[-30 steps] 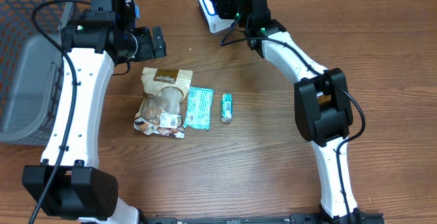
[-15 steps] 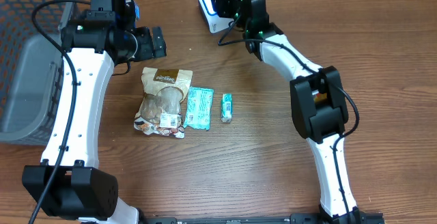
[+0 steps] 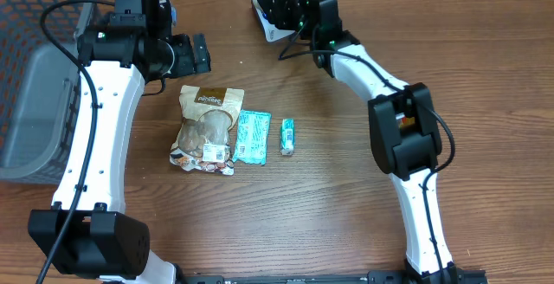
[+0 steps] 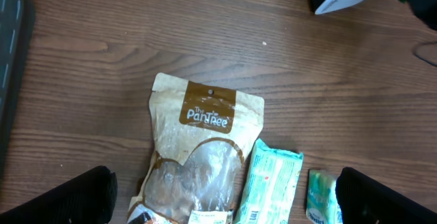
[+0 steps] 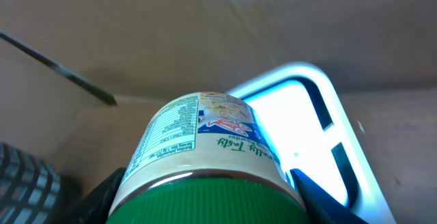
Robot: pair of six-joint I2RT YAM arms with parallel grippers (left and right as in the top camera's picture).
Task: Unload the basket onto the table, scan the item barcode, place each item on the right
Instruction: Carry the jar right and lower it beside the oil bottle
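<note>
The right jaws clamp a jar (image 5: 205,142). Only their dark tips show at the wrist view's lower corners, and the frame edge cuts off the lid. The jar between them is round, with a glossy green lid and a printed paper label, and it sits just before a white scanner (image 5: 311,108) with a glowing window. The left jaws stand wide apart and empty over the wood-grain tabletop (image 4: 102,46). Between them lie a crinkled brown pouch (image 4: 198,149) and a teal packet (image 4: 273,179), both partly cropped.

"pantree" on brown pouch (image 4: 203,157)
</note>
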